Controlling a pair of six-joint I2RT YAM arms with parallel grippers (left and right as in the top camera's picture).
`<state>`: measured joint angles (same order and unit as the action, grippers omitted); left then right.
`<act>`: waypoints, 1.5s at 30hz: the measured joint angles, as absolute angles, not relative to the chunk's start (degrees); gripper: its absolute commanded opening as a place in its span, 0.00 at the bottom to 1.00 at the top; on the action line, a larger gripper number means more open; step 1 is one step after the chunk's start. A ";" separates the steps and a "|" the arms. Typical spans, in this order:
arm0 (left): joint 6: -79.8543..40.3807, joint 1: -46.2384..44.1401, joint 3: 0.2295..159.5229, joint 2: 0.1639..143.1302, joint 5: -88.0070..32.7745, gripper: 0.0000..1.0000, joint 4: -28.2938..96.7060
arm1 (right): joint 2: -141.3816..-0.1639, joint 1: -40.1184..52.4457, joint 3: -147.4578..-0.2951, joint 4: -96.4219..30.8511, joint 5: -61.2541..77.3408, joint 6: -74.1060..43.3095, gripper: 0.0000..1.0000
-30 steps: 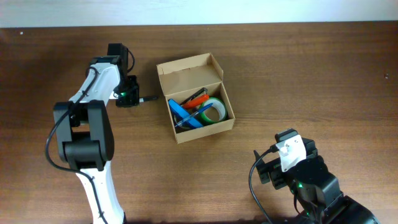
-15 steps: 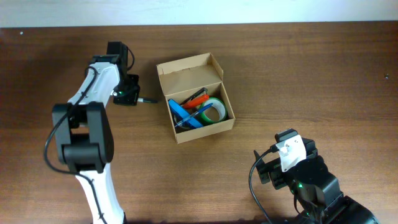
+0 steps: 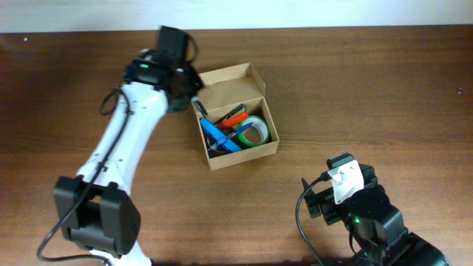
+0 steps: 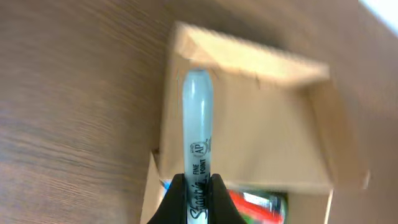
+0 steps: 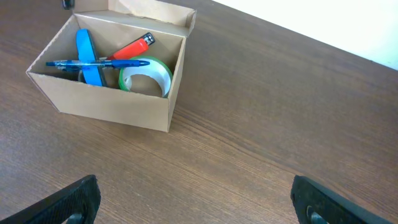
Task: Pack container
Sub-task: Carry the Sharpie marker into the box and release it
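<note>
Left gripper (image 4: 199, 188) first: jaws pinched tight on a marker (image 4: 198, 118), clamped near one end, with the pale lettered barrel and rounded tip sticking out ahead of the wrist. From overhead, that arm is stretched up the left side of the table (image 3: 369, 89) and the wrist hangs over the box's near-left rear corner. The wrist view puts the marker right over the left edge of the flap.

On to the box (image 3: 244, 157) itself: it sits mid-table, a little left of centre, with its lid flap (image 3: 225, 83) thrown open along the far side. Inside there's a blue roll (image 5: 86, 59) standing on edge at the left and a blue pen (image 5: 99, 63) lying across it. An orange-red piece (image 5: 130, 48) is tucked behind them, though what it is I can't say. A green tape roll (image 5: 147, 78) leans at the right end.

Far right now: right gripper (image 5: 198, 202) raised at the table's near edge, well apart from the box, fingers spread wide, nothing between them, its camera looking at the box.
</note>
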<state>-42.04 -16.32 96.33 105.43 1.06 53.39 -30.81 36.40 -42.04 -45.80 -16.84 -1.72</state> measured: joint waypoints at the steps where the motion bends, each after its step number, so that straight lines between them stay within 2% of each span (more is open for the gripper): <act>1: -39.72 -17.63 96.33 105.45 1.08 0.02 53.67 | -30.79 36.40 -42.04 -45.82 -16.84 -1.72 0.99; 8: -26.24 -24.38 96.33 105.43 2.39 0.02 56.62 | -30.79 36.40 -42.04 -45.78 -16.84 -1.72 0.99; 25: 3.20 -31.24 96.33 109.69 8.51 0.02 62.89 | -30.79 36.40 -42.04 -45.80 -16.84 -1.72 0.99; 35: 13.78 -35.38 96.33 113.38 14.04 0.02 62.81 | -30.79 36.40 -42.04 -45.80 -16.84 -1.69 0.99; 45: 17.61 -35.62 96.33 113.38 15.29 0.02 61.06 | -30.79 36.40 -42.04 -45.80 -16.84 -1.72 0.99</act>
